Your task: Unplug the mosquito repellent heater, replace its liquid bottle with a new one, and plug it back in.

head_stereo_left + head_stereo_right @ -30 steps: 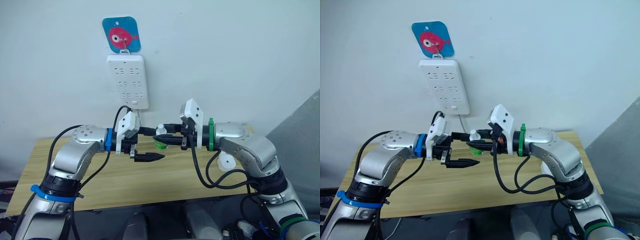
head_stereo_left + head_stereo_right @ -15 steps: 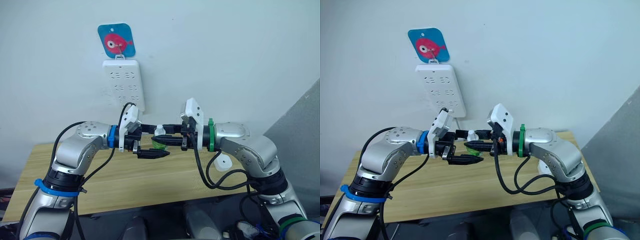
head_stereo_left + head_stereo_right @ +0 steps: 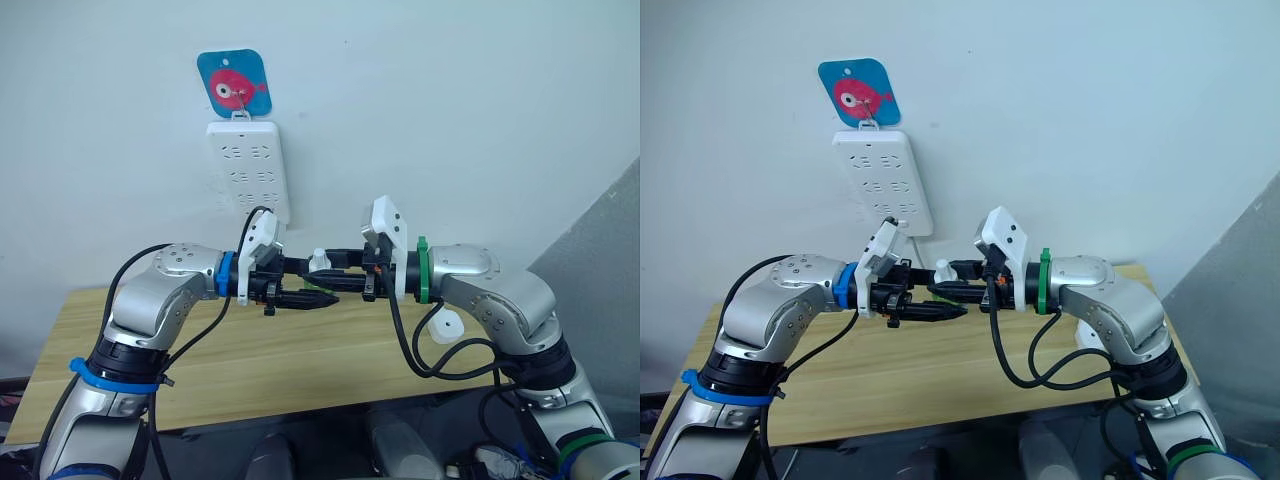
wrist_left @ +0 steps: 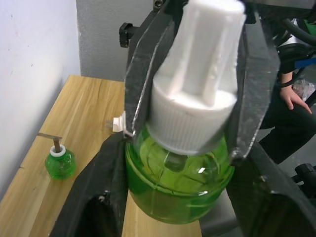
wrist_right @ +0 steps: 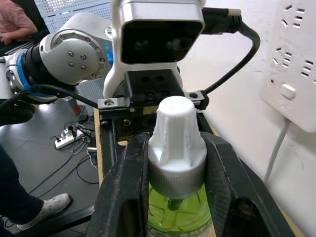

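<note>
A green liquid bottle (image 4: 177,182) with a white cap (image 5: 176,133) hangs in the air between both arms, above the table. My left gripper (image 3: 305,285) is shut on its green body, one finger on each side. From the opposite side my right gripper (image 3: 325,272) is shut on the white cap. The mosquito repellent heater (image 3: 447,326), white with a round hole, lies on the table behind my right forearm, partly hidden. A second green bottle (image 4: 60,163) with a bare wick stands on the table near the wall.
A tall white power strip (image 3: 248,170) hangs on the wall under a blue fish hook (image 3: 233,85). The wooden table (image 3: 250,370) runs below both arms. A seated person (image 4: 291,98) is beyond the table's end.
My left gripper's lower finger hung open under the bottle before; now both fingers are shut on the green body. The right gripper has kept its hold on the cap.
</note>
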### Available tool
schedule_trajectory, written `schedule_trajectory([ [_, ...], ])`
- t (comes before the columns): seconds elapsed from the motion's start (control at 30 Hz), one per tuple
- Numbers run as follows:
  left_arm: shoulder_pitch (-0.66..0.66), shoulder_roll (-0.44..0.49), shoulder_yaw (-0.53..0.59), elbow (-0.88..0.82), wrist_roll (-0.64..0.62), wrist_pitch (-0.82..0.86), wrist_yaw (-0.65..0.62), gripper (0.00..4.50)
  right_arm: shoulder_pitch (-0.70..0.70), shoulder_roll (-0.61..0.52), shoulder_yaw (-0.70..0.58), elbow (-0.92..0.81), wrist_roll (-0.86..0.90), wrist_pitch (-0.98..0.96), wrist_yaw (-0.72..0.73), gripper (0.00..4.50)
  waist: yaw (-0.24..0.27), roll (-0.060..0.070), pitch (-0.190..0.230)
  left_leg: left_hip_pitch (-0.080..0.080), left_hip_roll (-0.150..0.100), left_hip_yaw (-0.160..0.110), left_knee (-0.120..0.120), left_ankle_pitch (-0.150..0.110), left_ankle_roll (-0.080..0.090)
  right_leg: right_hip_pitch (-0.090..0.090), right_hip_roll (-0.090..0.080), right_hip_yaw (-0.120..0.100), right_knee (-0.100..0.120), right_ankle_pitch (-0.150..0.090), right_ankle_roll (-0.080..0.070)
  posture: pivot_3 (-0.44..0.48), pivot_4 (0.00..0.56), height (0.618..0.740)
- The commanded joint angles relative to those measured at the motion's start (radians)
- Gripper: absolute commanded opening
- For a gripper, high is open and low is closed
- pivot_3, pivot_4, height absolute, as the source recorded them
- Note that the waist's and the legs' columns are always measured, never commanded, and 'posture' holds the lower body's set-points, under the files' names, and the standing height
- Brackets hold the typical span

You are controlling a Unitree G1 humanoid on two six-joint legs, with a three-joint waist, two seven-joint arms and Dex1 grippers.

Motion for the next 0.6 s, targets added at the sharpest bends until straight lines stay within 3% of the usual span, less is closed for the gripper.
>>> schedule_trajectory([
  [0.03, -0.010, -0.008, 0.011, -0.015, -0.010, -0.016, 0.001, 2.30, -0.022, -0.004, -0.019, -0.056, 0.035, 0.001, 0.019, 1.13, 0.000, 0.000, 0.000, 0.000, 0.000, 0.000, 0.000, 0.000, 0.000, 0.000, 0.000, 0.000, 0.000, 0.000, 0.000, -0.175, 0.077, 0.740],
  [0.17, -0.011, -0.016, 0.019, -0.005, -0.002, -0.026, 0.014, 2.30, -0.017, -0.012, -0.021, -0.062, 0.038, 0.010, 0.013, 1.13, 0.000, 0.000, 0.000, 0.000, 0.000, 0.000, 0.000, 0.000, 0.000, 0.000, 0.000, 0.000, 0.000, 0.000, 0.000, -0.179, 0.077, 0.740],
  [0.33, 0.008, -0.029, 0.025, -0.005, 0.011, -0.049, 0.048, 2.30, 0.005, -0.009, -0.032, -0.068, -0.033, -0.041, -0.060, 2.78, 0.000, 0.000, -0.001, 0.000, 0.000, 0.000, 0.000, 0.000, 0.000, 0.000, 0.000, 0.000, 0.000, 0.000, 0.000, -0.176, 0.078, 0.740],
  [0.6, 0.058, -0.102, 0.036, -0.009, 0.095, -0.168, 0.204, 2.30, 0.110, 0.067, -0.032, -0.190, -0.100, -0.061, -0.257, 2.80, 0.001, 0.002, -0.008, 0.000, 0.000, 0.000, 0.000, 0.000, 0.000, 0.000, 0.000, 0.001, 0.000, 0.000, 0.000, -0.178, 0.084, 0.740],
])
